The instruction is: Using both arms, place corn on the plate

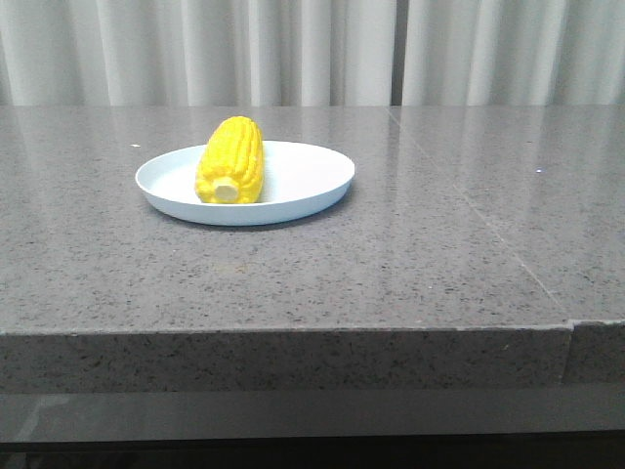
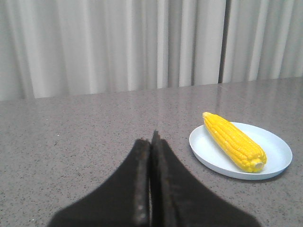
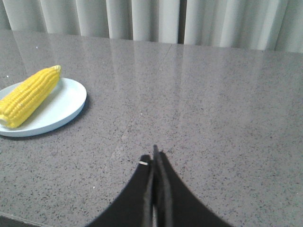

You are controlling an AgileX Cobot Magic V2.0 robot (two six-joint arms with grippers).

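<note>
The corn (image 1: 230,159) lies on the plate (image 1: 312,176), a little left of the plate's middle in the front view, with its pale cut end facing the camera and its tapered tip pointing away toward the curtain (image 1: 312,49). It rests flat in the dish, not propped on the rim. The plate sits on the grey speckled table (image 1: 391,264), in the upper left part of the front view, well back from the near edge. A thin seam (image 1: 469,210) in the tabletop runs diagonally through the right half of that view.

Neither arm shows in the front view. From the left wrist camera, the left gripper (image 2: 152,142) sits at the bottom middle of the frame, its two dark fingers pressed together with nothing between them; the corn (image 2: 234,140) and plate (image 2: 274,146) lie to the right of it in that frame, well apart. From the right wrist camera, the right gripper (image 3: 154,158) is likewise clenched on nothing at the bottom middle, over bare tabletop, with the plate (image 3: 66,106) and corn (image 3: 28,97) off at the left edge of the frame, well clear of the fingers.
</note>
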